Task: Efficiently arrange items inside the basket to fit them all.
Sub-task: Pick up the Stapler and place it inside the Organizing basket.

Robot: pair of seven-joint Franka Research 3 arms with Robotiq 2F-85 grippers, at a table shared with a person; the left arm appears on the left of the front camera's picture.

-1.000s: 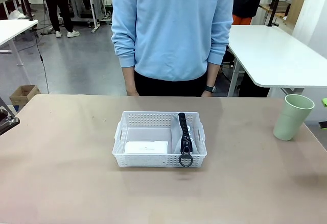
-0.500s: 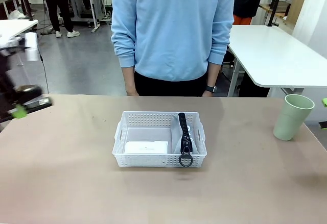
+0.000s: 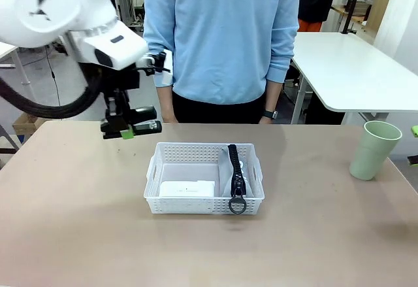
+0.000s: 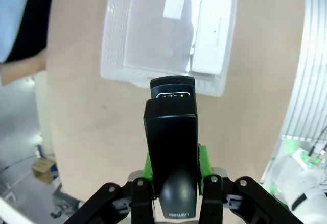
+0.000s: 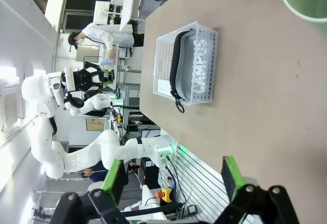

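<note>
Tan matte tabletop [image 3: 78,221]: white basket [image 3: 202,146] at frame ctr, pale green cup [image 3: 373,151] upright at far right, well apart from it. Basket holds flat white box [image 3: 187,188] in its near-left part and grey pouch [image 3: 234,172] w/ black zip along its right side, ring pull [image 3: 237,205] hanging over the near rim. L gripper [image 3: 128,131] hovers left of ctr above the table, just beyond basket's far-left corner, pads clamped on black stapler [image 3: 147,128]; R gripper [image 5: 173,179] in its wrist view stands wide w/ nothing betw fingers; room behind: person in light-blue sweatshirt [image 3: 222,32] at far table edge, white worktables [image 3: 353,65], grey floor [image 3: 104,84].
</note>
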